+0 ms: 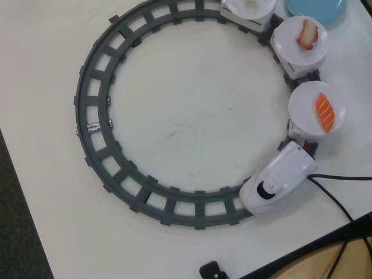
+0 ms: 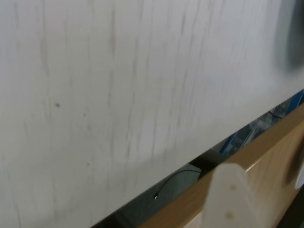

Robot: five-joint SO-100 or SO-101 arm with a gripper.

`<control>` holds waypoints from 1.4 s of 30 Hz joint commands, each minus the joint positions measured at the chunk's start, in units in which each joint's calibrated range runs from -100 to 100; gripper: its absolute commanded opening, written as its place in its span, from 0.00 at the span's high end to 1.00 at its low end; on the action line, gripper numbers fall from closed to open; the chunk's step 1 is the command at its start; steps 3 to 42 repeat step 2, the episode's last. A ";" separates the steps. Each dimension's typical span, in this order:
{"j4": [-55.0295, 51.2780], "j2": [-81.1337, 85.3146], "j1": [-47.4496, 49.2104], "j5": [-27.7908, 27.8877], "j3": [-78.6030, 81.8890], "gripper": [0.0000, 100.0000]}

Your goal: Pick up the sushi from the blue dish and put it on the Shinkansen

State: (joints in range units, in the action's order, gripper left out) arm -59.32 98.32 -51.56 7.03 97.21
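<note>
In the overhead view the white Shinkansen stands on the grey ring track at the lower right and pulls cars that carry white plates. An orange salmon sushi lies on the first plate and a red and white sushi on the second. A third plate is cut off at the top. The visible part of the blue dish at the top right is bare. The gripper is out of the overhead view. In the blurred wrist view the gripper shows only one white finger, over a wooden edge.
A black cable runs from the train off the table's lower right edge. A small black object sits at the bottom edge. The dark floor lies past the table's left edge. The wrist view shows white table surface.
</note>
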 commanded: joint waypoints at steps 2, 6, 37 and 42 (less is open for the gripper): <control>-0.12 0.52 0.15 -0.01 -0.26 0.74; -0.12 0.52 0.15 -0.01 -0.26 0.74; -0.12 0.52 0.15 -0.01 -0.26 0.74; -0.12 0.52 0.15 -0.01 -0.26 0.74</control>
